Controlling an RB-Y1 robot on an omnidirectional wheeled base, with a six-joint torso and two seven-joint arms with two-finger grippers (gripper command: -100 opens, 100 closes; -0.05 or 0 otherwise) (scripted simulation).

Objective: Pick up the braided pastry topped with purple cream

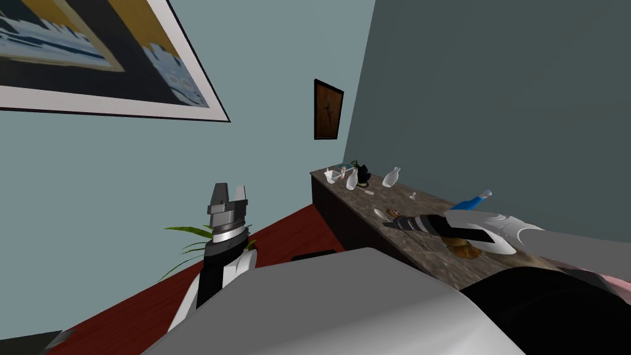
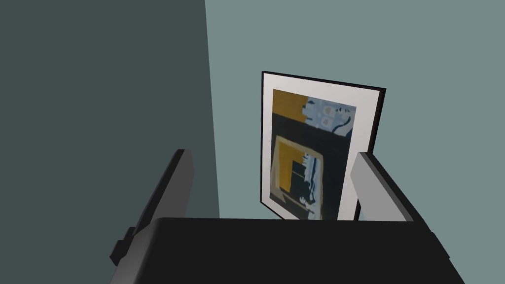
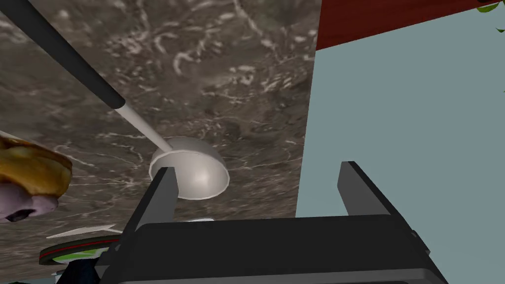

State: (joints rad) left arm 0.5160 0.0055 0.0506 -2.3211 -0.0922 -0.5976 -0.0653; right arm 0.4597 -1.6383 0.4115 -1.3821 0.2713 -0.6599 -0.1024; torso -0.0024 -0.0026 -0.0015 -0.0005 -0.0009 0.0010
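The braided pastry [image 3: 30,170], golden brown with purple cream on its side, lies on the dark marbled counter [image 3: 222,74] just outside one finger of my right gripper [image 3: 256,167]. That gripper is open and holds nothing. It hangs low over the counter near its edge, and a white ladle bowl [image 3: 195,175] lies just past its fingertips. In the head view the right gripper [image 1: 388,223] reaches across the counter [image 1: 425,254], with a small brown pastry [image 1: 392,213] beside its tip. My left gripper [image 1: 228,192] is raised off to the left, away from the counter, and stands open [image 2: 272,154].
The ladle's dark handle [image 3: 59,54] slants across the counter. A second brown baked item [image 1: 463,249] lies under my right forearm. A blue bottle [image 1: 471,202] and white vases [image 1: 390,177] stand farther along. A rimmed dish [image 3: 74,246] sits near the gripper's body. Beyond the edge is red floor [image 1: 289,231].
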